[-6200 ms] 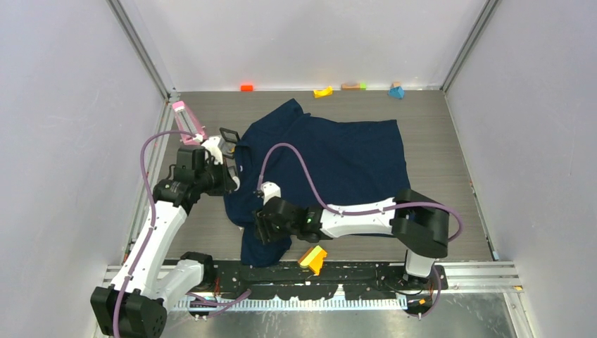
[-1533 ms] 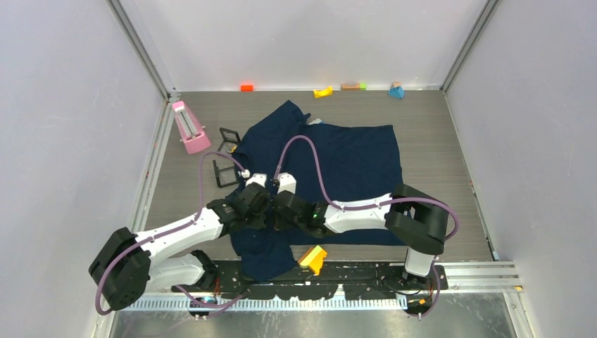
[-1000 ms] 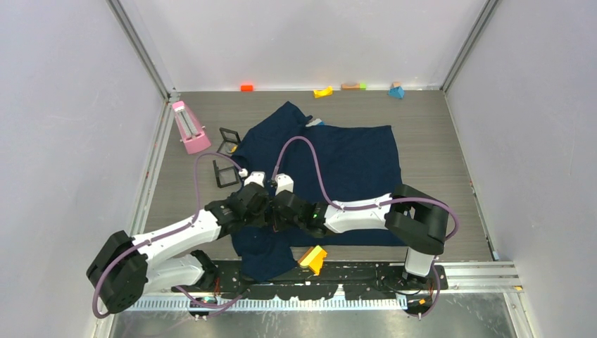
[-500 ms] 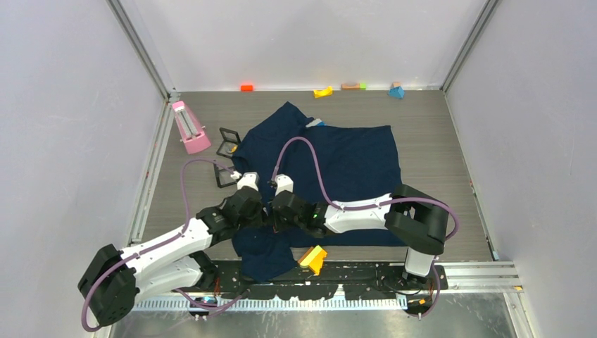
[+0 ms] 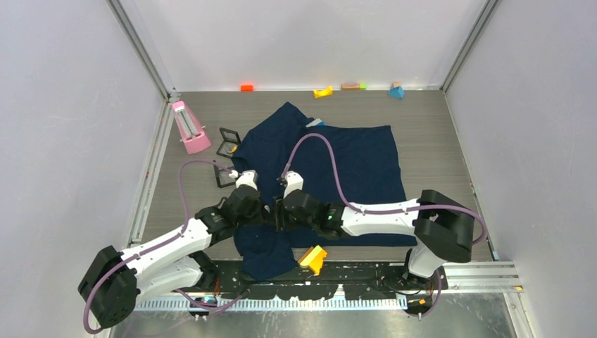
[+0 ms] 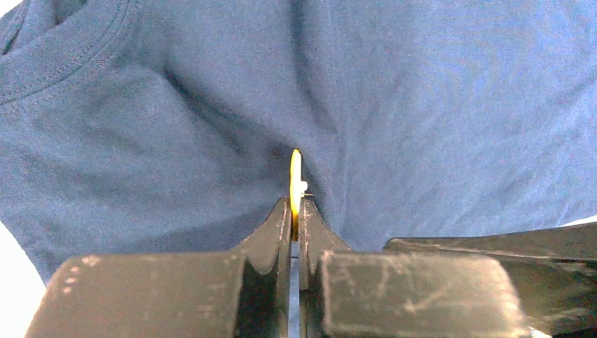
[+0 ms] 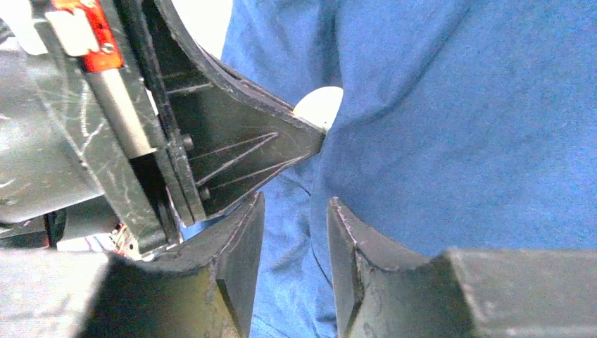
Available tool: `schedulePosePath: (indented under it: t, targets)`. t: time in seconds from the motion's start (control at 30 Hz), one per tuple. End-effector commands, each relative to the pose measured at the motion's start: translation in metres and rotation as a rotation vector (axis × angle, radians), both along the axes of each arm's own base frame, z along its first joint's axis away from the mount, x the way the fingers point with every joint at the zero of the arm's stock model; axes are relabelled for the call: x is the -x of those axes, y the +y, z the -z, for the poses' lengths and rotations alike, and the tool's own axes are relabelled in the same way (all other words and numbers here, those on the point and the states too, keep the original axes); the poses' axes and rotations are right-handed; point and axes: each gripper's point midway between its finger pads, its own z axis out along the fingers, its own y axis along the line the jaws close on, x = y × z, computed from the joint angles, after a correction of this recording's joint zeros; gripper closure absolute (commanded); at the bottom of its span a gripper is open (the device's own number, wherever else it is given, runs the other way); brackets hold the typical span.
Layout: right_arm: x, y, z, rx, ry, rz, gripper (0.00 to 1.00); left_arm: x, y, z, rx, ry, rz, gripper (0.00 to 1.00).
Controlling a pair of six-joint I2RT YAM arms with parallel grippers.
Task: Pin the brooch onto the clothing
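The grey surface (image 5: 436,141) carries the navy shirt (image 5: 352,151), spread from close to its far edge to the near edge. Over the shirt's near left part, the two tools meet tip to tip. The right tool (image 7: 292,211) stands partly open, gripping nothing. The left tool (image 6: 296,209) is clamped on the brooch (image 6: 296,172), which stands on edge against a fold of the shirt.

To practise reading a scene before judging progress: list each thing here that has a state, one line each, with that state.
left tool: shut on the brooch.
brooch: held edge-on against a pucker in the T-shirt; whether it is pinned cannot be told.
right tool: open, fingers apart over the fabric, gripping nothing.
T-shirt: lying spread out, rumpled.
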Motion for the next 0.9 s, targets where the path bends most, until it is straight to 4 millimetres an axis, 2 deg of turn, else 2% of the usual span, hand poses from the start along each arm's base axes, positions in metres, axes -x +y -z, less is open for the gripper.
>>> schedulePosePath:
  t: [0.0,0.07,0.23,0.7,0.77,0.87]
  targets:
    - [-0.009,-0.007,-0.020,-0.048,-0.057,0.058,0.55,-0.008,-0.007,-0.010,0.051,-0.044,0.001,1.00]
    - [-0.008,-0.013,-0.013,-0.038,-0.056,0.072,0.53,-0.009,-0.007,-0.011,0.052,-0.045,-0.001,1.00]
    - [-0.007,-0.012,-0.006,-0.045,-0.052,0.065,0.52,-0.008,-0.007,-0.010,0.054,-0.040,0.001,1.00]
    - [-0.005,0.009,0.007,-0.049,-0.045,0.000,0.53,-0.007,-0.009,-0.012,0.068,-0.041,0.010,1.00]
    - [-0.005,0.011,0.012,-0.044,-0.039,-0.002,0.57,-0.007,-0.009,-0.013,0.070,-0.043,0.012,1.00]
    - [-0.005,0.018,0.016,-0.056,-0.034,-0.017,0.69,-0.007,-0.012,-0.014,0.084,-0.052,0.027,1.00]
